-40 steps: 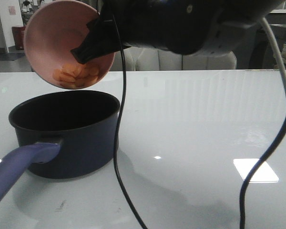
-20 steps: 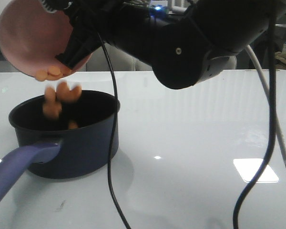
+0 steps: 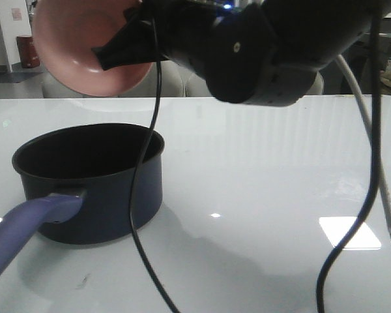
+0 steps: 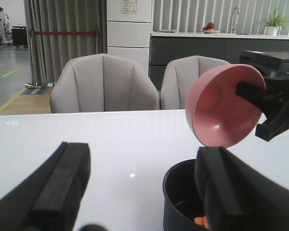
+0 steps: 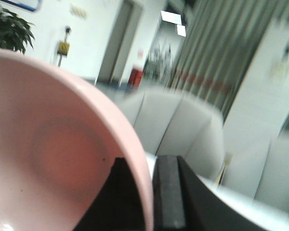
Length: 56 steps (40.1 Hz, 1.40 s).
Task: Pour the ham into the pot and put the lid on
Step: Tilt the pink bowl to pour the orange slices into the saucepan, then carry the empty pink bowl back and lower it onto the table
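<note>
The dark navy pot stands at the left of the table, its purple-blue handle pointing to the front left. A few orange-pink ham slices lie on its bottom in the left wrist view. My right gripper is shut on the rim of a pink bowl, held tipped on its side above the pot; the bowl looks empty. My left gripper is open and empty, close beside the pot. The lid is out of view.
The white glossy table stretches to the right of the pot. Black and white cables hang from the right arm over the table. Grey chairs stand behind the far edge.
The ham has fallen out of the pink bowl into the pot. The bowl, first tilted with ham, then pouring, is now empty and has shifted back to the right and up.
</note>
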Available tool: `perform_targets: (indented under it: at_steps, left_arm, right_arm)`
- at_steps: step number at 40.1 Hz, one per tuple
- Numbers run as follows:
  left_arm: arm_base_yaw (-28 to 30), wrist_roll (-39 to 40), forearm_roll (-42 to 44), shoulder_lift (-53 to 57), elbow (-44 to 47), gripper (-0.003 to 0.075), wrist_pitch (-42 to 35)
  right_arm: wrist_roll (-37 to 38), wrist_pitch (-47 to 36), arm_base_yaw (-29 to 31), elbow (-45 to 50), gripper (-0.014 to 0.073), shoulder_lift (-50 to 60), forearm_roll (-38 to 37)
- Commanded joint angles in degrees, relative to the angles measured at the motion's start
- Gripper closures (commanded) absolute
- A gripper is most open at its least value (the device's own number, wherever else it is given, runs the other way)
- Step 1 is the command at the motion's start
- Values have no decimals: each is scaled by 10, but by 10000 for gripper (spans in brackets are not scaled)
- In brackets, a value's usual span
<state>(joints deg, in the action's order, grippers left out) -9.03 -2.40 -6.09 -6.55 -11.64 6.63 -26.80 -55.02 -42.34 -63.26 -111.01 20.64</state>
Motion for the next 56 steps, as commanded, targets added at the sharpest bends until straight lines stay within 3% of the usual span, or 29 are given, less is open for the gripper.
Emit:
perform_targets:
  at_steps: [1, 11, 17, 25, 32, 39, 43, 56]
  left_arm:
    - [-4, 0, -4, -12, -16, 222, -41]
    - [-4, 0, -4, -12, -16, 222, -41]
    - [-4, 0, -4, -12, -16, 222, -41]
    - [-4, 0, -4, -12, -16, 222, -41]
    - [-4, 0, -4, -12, -16, 222, -41]
    - [-4, 0, -4, -12, -16, 222, -43]
    - [-4, 0, -4, -12, -16, 222, -43]
    - [-4, 0, -4, -12, -16, 222, -43]
  right_arm:
    - [68, 87, 1, -18, 461, 76, 47]
    - [13, 373, 30, -18, 461, 169, 87]
    - [-27, 546, 86, -18, 454, 227, 87]
    - [-24, 693, 188, -18, 454, 262, 85]
    - [9, 777, 264, -18, 454, 260, 57]
    - [127, 810, 311, -15, 454, 246, -45]
    - [177, 855, 338, -16, 454, 226, -58]
    - [188, 968, 393, -16, 449, 147, -59]
